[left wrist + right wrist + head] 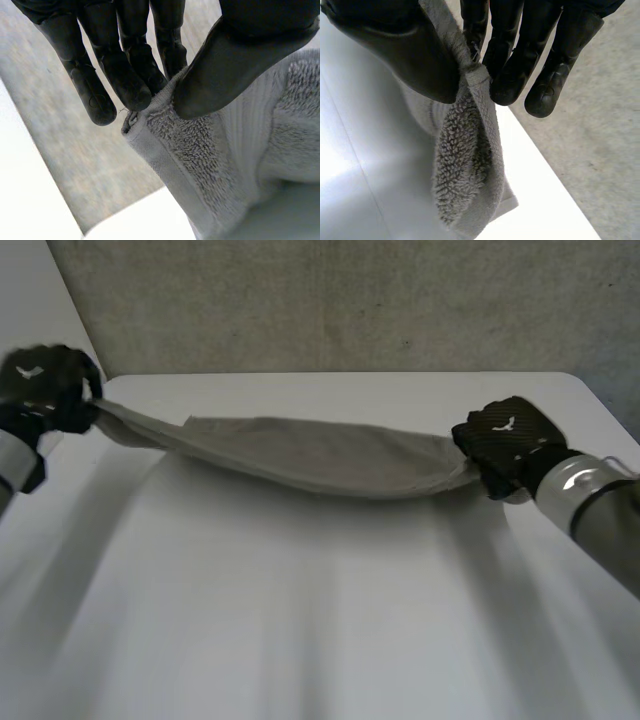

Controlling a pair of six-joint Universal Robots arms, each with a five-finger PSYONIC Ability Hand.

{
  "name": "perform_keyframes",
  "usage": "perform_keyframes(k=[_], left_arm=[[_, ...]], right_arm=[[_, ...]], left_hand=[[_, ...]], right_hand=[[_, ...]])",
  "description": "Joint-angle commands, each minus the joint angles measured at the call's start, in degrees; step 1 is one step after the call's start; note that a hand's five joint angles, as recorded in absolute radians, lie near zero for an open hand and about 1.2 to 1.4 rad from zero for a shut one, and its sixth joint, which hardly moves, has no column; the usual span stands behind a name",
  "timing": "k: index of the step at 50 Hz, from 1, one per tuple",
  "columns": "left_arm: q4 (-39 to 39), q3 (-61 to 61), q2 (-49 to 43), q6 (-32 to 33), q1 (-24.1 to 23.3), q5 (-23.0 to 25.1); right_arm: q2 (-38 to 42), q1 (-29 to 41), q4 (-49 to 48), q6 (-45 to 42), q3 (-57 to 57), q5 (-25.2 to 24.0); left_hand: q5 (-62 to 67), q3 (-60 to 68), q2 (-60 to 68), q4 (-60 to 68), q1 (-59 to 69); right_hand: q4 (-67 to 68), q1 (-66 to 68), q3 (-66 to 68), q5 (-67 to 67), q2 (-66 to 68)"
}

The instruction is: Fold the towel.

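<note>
Between both pinching hands, towel (320, 455) aloft.

I had the head camera between and behind the arms, set well back and looking down across the table (320, 640), with both ends of the towel (320, 455) in its frame. The left wrist camera looked along the left hand (120, 65) from very close, out toward the table's edge and the grey surface (75, 150) beyond. The right wrist camera looked likewise past the right hand (515, 55). All three shared towel, table and grey surface.
</note>
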Motion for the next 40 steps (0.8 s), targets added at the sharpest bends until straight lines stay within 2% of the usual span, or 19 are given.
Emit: perform_keyframes(k=[1,6,9,11,16,17,19,27,34,35,36,38,39,40], left_arm=[[-0.1,-3.5,7.7,-5.1,2.9,3.2],[0.2,-4.0,7.6,-5.5,2.9,4.0],[0.6,-3.1,4.7,-5.2,2.7,3.9],[0.6,-2.0,2.0,-5.0,2.5,3.8],[-0.1,7.4,-9.9,-5.1,-0.4,2.9],[-0.1,7.5,-9.9,-5.1,-0.4,2.9],[-0.5,12.7,-15.3,-5.1,-2.2,1.6],[-3.7,24.2,-25.8,-5.0,-4.9,-2.7],[-5.2,32.0,-32.7,-5.0,-6.5,-3.3],[-5.8,33.5,-34.4,-5.0,-6.7,-3.5],[-5.8,33.5,-34.4,-5.0,-6.7,-3.5],[-6.8,35.7,-36.9,-4.9,-6.8,-4.5],[-6.8,35.7,-36.9,-4.9,-6.8,-4.5],[-7.3,36.4,-37.8,-4.8,-6.8,-5.2]], right_arm=[[-6.3,-4.1,6.5,0.0,0.5,-0.5],[-5.4,-5.2,7.2,-0.3,-1.3,-0.8],[-2.3,-5.1,7.1,-0.3,-4.0,-0.4],[3.0,-4.9,7.1,-0.3,-8.9,-0.1],[11.1,-4.6,7.0,-0.3,-16.8,0.1],[11.1,-4.6,7.0,-0.3,-16.9,0.1],[16.2,-3.7,7.0,-0.2,-22.1,0.7],[26.5,-1.0,6.7,0.0,-32.1,2.8],[33.4,0.5,5.8,-0.1,-38.5,5.1],[34.9,0.5,5.7,-0.2,-39.5,5.6],[34.9,0.5,5.7,-0.2,-39.5,5.6],[37.6,0.6,5.3,-0.5,-41.5,6.6],[37.7,0.6,5.3,-0.5,-41.5,6.6],[38.5,0.6,4.6,-0.6,-42.0,7.3]], left_hand=[[5.6,2.8,2.9,2.0,7.0],[5.6,2.8,2.9,2.0,7.0],[5.6,2.8,2.9,2.0,7.0],[5.6,2.8,2.9,2.0,7.0],[5.6,2.8,2.9,2.0,7.0],[5.6,2.8,2.9,2.0,7.0],[5.6,2.8,2.9,2.0,7.0],[5.6,2.8,2.9,2.0,7.0],[5.6,2.8,2.9,2.0,7.0],[5.6,2.8,2.9,2.0,7.0],[5.6,2.8,2.9,2.0,7.0],[5.6,2.8,2.9,2.0,7.0],[5.6,2.8,2.9,2.0,7.0],[5.6,2.8,2.9,2.0,7.0]], right_hand=[[3.6,4.3,4.0,4.5,5.6],[3.6,4.3,4.0,4.5,5.6],[3.6,4.3,4.0,4.5,5.6],[3.6,4.3,4.0,4.5,5.6],[3.6,4.3,4.0,4.5,5.6],[3.6,4.3,4.0,4.5,5.6],[3.6,4.3,4.0,4.5,5.6],[3.6,4.3,4.0,4.5,5.6],[3.6,4.3,4.0,4.5,5.6],[-2.0,-1.3,-1.6,-1.1,0.0],[-2.1,-1.3,-1.7,-1.2,0.0],[-31.5,-30.8,-31.1,-30.6,-29.5],[-31.7,-31.0,-31.3,-30.8,-29.6],[-49.1,-48.4,-48.8,-48.2,-47.1]])
